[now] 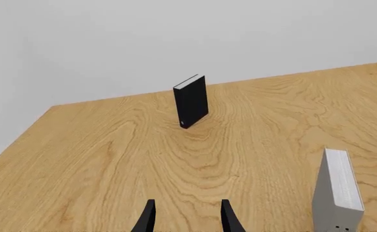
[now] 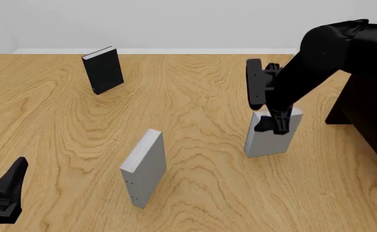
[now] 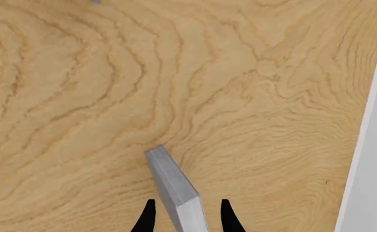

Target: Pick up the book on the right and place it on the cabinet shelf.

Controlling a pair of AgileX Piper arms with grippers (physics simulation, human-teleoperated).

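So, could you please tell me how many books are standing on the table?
3: a black book far left, a plain grey book near centre, and the plain grey book between the right claw's fingers.

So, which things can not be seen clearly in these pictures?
- Cabinet: front view, cut off by the right edge and partly behind the right arm; its shelf is not visible.
- Book: front view, its top is hidden by the right gripper; contact cannot be judged.
- Left gripper: front view, cut off at the lower left corner.
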